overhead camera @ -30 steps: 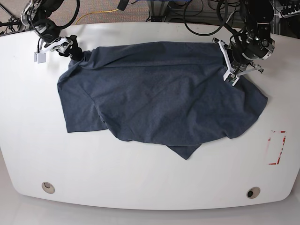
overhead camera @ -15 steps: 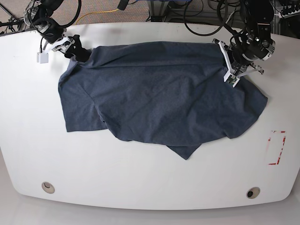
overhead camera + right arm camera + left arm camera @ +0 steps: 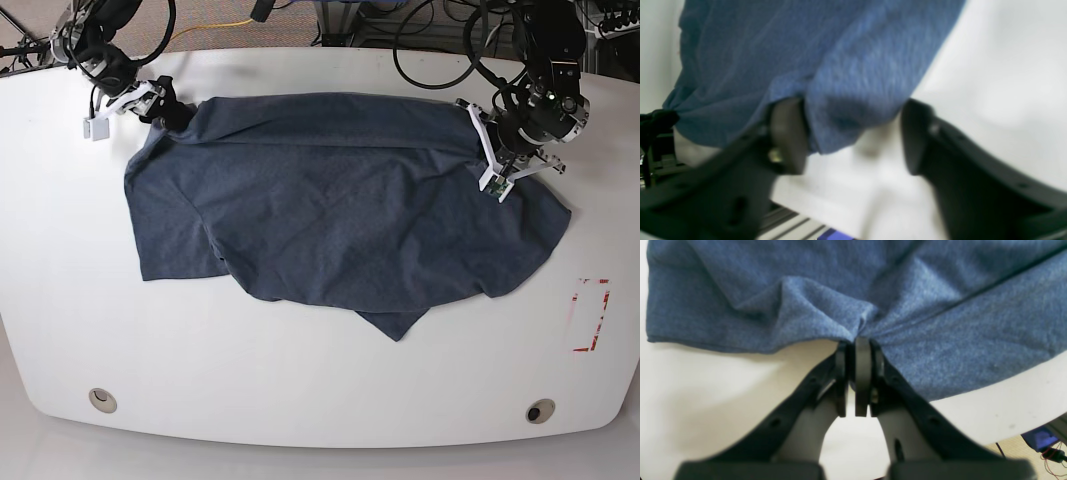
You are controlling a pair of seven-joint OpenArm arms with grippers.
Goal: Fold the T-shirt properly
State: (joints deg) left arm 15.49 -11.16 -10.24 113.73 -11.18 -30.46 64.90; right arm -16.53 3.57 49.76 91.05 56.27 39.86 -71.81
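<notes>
White tabletop (image 3: 300, 380) fills most of the base view, rounded at its corners, with cables and dark equipment along the top edge of the frame. Spread over the upper middle of the table lies the T-shirt (image 3: 340, 210), a dark slate-blue heathered cloth, rumpled and roughly flat, with one corner hanging as a point toward the lower centre and a sleeve-like flap reaching to the left side. At the upper right of the base view the left gripper (image 3: 497, 172) sits on the shirt's right edge; in the left wrist view its jaws are pressed together with a pinch of blue cloth (image 3: 860, 330) gathered between the tips, folds radiating out from that spot, so it is clenched on the T-shirt. At the upper left of the base view the right gripper (image 3: 160, 103) meets the shirt's upper left corner. In the right wrist view its two dark fingers (image 3: 786, 133) stand apart, with a hanging fold of the cloth lying against the inner face of the left finger and a clear gap to the other one; the picture is blurred, and the jaws are not closed on the fabric. A red-marked rectangle (image 3: 590, 315) lies on the table near the right edge, well apart from the shirt.
</notes>
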